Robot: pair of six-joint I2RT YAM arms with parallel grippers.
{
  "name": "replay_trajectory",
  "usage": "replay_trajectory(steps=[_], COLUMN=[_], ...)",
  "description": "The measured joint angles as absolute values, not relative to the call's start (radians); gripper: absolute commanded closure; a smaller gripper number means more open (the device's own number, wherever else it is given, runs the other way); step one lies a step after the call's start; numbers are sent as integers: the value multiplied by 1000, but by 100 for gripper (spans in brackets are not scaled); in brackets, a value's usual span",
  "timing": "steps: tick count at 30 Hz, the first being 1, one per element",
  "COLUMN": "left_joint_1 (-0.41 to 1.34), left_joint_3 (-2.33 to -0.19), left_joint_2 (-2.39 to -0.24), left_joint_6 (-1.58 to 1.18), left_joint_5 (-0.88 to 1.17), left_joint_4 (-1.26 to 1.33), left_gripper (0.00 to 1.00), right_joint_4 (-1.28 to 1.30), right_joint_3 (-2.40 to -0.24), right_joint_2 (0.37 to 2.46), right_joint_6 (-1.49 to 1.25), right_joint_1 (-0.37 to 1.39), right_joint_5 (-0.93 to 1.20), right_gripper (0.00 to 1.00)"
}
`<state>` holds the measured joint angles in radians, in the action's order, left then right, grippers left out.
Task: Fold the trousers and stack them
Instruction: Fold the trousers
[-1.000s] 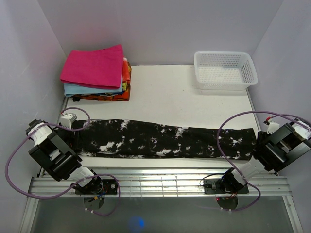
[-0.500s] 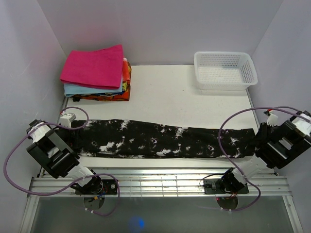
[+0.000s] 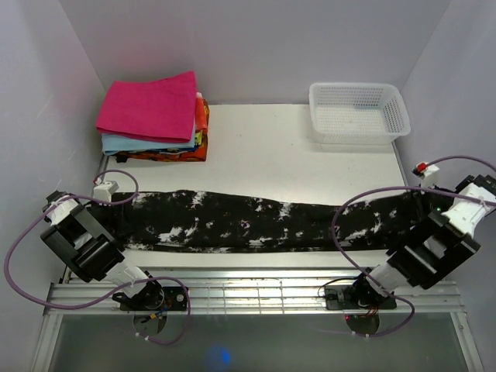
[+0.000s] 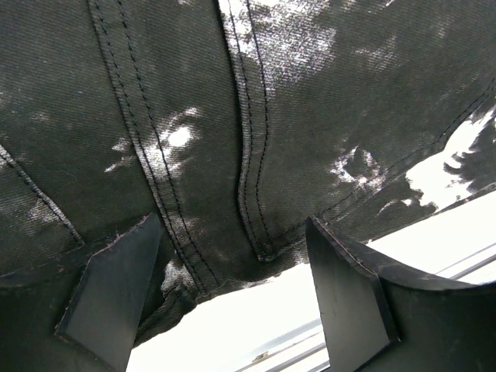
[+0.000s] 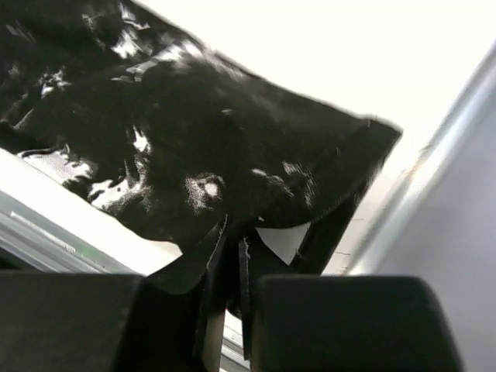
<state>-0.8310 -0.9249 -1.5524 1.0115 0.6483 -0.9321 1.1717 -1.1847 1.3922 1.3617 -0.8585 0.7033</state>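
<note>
**Tool status: right one clamped on the trouser hem, left one gaping over the other end**

My right tool (image 5: pixel 235 240) is pinching the trousers (image 3: pixel 256 221) at their right end. Its fingers are sitting almost together with a fold of black fabric caught between them. The cloth is bunching at the pinch. A small white patch is showing just beside it, and I cannot tell what that is.

My left tool (image 4: pixel 232 221) is hanging wide open over the left end. Both fingers are spread, and double-stitched seams are running across the gap between them. I am holding nothing there. Whether the fingertips are touching the cloth, I cannot tell.

The trousers, black with white blotches, are lying as one long narrow band running left to right across the near part of the tabletop (image 3: pixel 271 155). They are sitting just beyond the metal rail (image 3: pixel 256 294) and spanning from one arm to the other. How many layers are lying in that band, I cannot tell. The right arm's purple cable (image 3: pixel 339 225) is looping across the band near its right end.

A stack of folded clothes (image 3: pixel 155 116) is sitting at the far left corner, pink on top, pale blue under it, orange at the bottom. A white mesh basket (image 3: pixel 360 136) is standing at the far right corner. Both are well apart from the trousers.
</note>
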Motion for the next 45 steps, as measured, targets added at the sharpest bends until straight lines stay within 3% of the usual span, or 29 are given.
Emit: replay_trajectory(steps=[1,3,4,7,10,17,22,25,26,29,30,31,32,35,39,45], left_joint_1=[-831,-831,-831,-831,-831,-831,-831,-831,-831,-832,-832,-832,-832,-832,-832,-832], left_joint_3=[-925,-925,-925,-925,-925,-937,-949,-957,-959,-960,-960,-960,-960,-960,-960,-955], left_joint_2=[-1552,-1552,-1552,-1554,-1560,-1568,-1570,-1570,-1570,-1570,-1570,-1570,-1570,-1570,-1570,-1570], left_joint_6=[1009,1007,1004,1002,996,985,984,982,982,982,983,983,983,983,984,986], left_joint_5=[646,641,637,629,626,627,627,626,626,623,623,622,622,620,620,621], left_joint_4=[-931,-930,-930,-928,-923,-932,-936,-939,-939,-939,-939,-939,-939,-939,-940,-938], left_gripper=[14,14,14,14,13,13,13,13,13,13,13,13,13,13,14,14], right_joint_4=[1151,1105,1089,1071,1063,1173,1243,1240,1241,1228,1219,1204,1189,1129,1062,1002], right_joint_3=[-1155,-1119,-1108,-1100,-1103,-1194,-1257,-1259,-1258,-1242,-1234,-1223,-1210,-1164,-1123,-1087], right_joint_2=[1446,1576,1626,1696,1703,1766,1813,1814,1813,1799,1793,1785,1776,1744,1716,1685], right_joint_6=[1366,1362,1355,1335,1320,1234,1134,1076,1060,1035,1032,1029,1024,1020,1016,978], right_joint_1=[-863,-878,-886,-904,-910,-926,-941,-942,-942,-941,-940,-938,-936,-929,-928,-963], right_joint_5=[678,627,600,535,496,508,539,512,499,464,451,436,417,359,277,224], right_gripper=[83,64,50,33,22,11,12,36,60,79,75,65,47,22,14,13])
